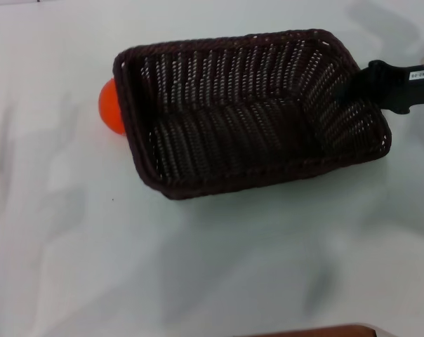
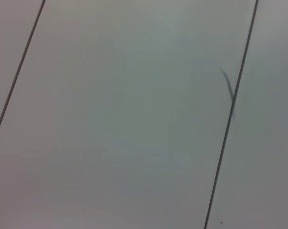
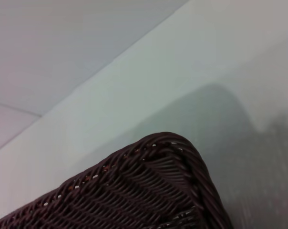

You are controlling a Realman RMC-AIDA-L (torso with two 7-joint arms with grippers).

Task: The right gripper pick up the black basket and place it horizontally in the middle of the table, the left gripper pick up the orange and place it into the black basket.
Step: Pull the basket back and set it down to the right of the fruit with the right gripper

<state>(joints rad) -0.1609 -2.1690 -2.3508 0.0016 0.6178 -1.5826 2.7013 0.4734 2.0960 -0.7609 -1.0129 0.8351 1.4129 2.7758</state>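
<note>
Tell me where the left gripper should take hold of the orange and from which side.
Grip the orange across its round middle, coming from above and from the robot's left. Its right side is hidden behind the black basket, which sits against or over it, so only the top and left are free. The right gripper is at the basket's far end, on the opposite side from the fruit.

You see the black basket (image 1: 247,112) tilted, opening facing you, its right rim held by the right gripper (image 1: 352,90). The orange (image 1: 111,106) sits on the table (image 1: 71,246) at its left wall.
</note>
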